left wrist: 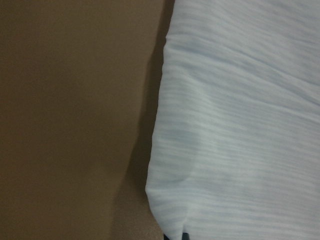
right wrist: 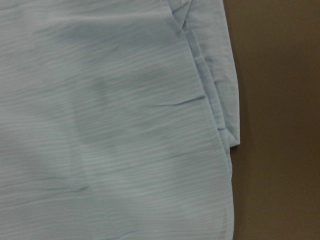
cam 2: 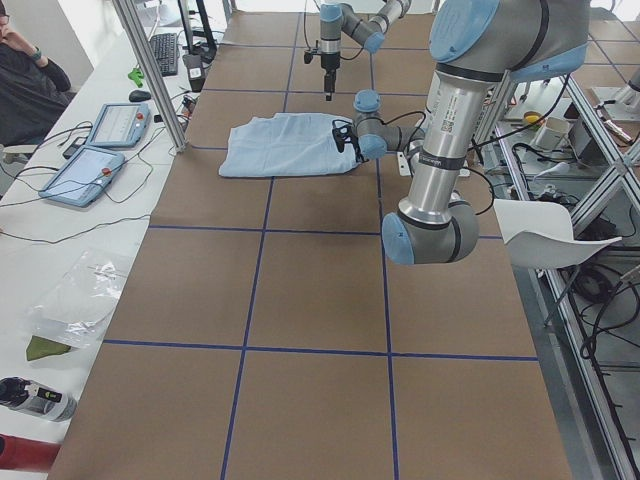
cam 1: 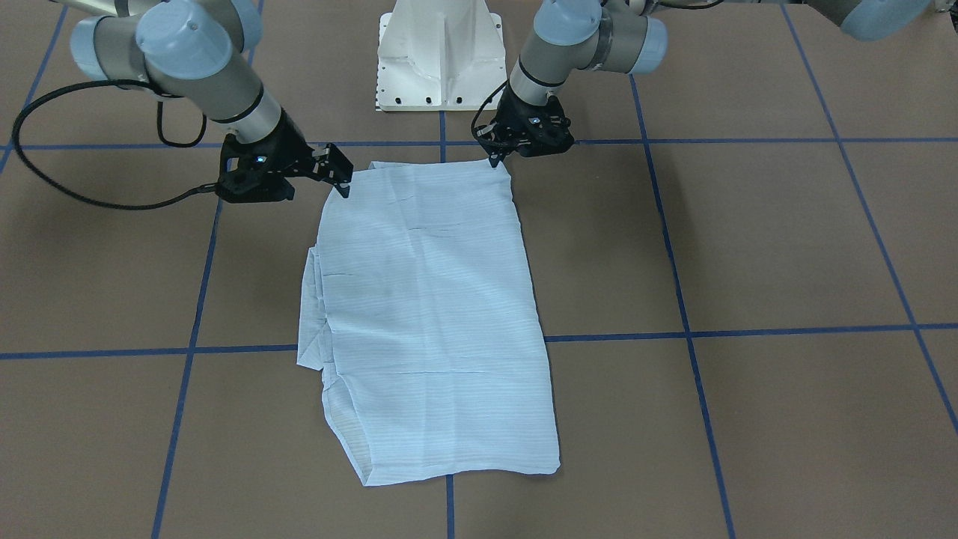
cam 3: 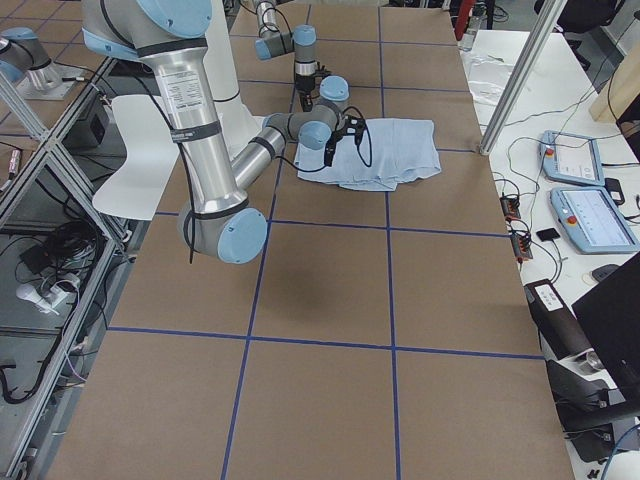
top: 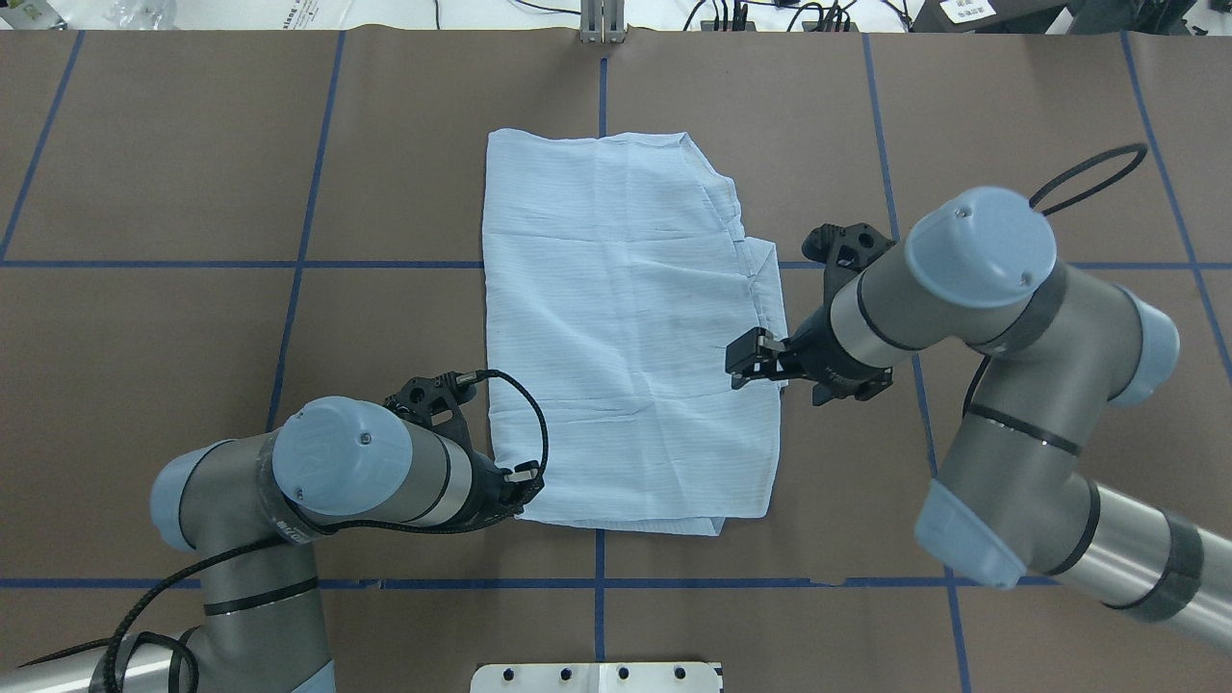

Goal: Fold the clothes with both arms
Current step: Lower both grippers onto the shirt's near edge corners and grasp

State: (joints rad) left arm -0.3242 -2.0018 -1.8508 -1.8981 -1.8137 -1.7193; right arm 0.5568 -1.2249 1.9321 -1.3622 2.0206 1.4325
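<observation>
Left claw [cam 1: 495, 159]: at the shirt's [cam 1: 430, 314] base-side corner; I cannot tell whether it pinches cloth.
Right claw [cam 1: 338, 176]: fingers apart, empty, over the opposite edge.
Reason: I judge both are staged to lift that end.
Shirt: flat on the tabletop [cam 1: 748, 247], long axis running away from the base.

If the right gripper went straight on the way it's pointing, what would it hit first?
Most likely the shirt: the right gripper points inward and down at its folded side edge, with nothing between them. How far above the cloth it sits is unclear.
</observation>
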